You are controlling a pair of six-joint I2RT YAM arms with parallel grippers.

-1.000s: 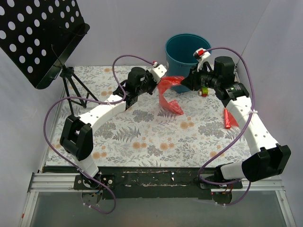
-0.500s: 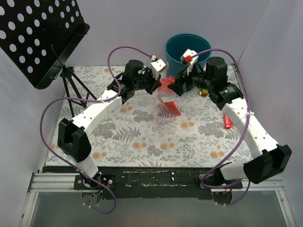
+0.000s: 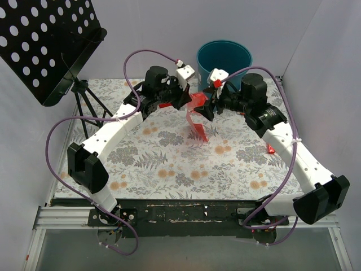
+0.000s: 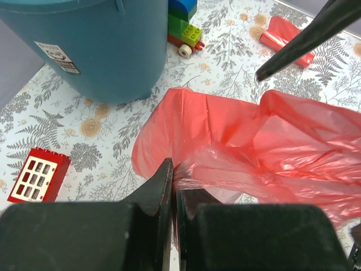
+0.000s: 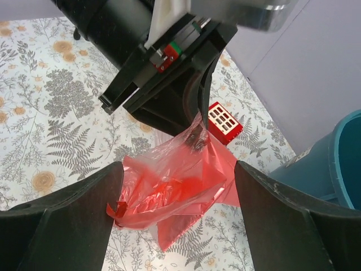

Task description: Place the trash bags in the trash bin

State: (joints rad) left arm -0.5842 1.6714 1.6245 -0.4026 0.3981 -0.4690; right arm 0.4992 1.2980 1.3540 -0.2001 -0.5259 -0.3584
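Starting from the flower-patterned desk [image 3: 169, 164], we find the teal trash bin [image 3: 224, 56] upright at its far edge, right of centre, its mouth uncovered. Just in front of the bin, on our side, one red trash bag [image 3: 197, 116] hangs between the two arms. Its long axis runs from the pinch down toward the desk, and we cannot tell whether its tail touches the cloth. A second trash bag [image 3: 271, 149] lies crumpled on the desk by the right arm, well apart from the bin.

The left pincer [image 4: 174, 169] is pressed together on a fold at the hanging bag's upper edge and carries it. The right pincer [image 5: 177, 169] is spread wide, one finger on either side of the film, gripping nothing.

From the pinch the bin lies beyond and to the right. We judge that the coming move turns on raising the floppy film above the rolled rim, then carrying it across. The right arm is the nearer to the bin.

The film is thin and glossy, and we think it may slip or drag on the rim. Room is tight: both pincers crowd the same bag, a small red block [image 4: 38, 176] with a white grid sits on the desk near it, and toy bricks [image 4: 183, 25] stand beside the bin's foot.
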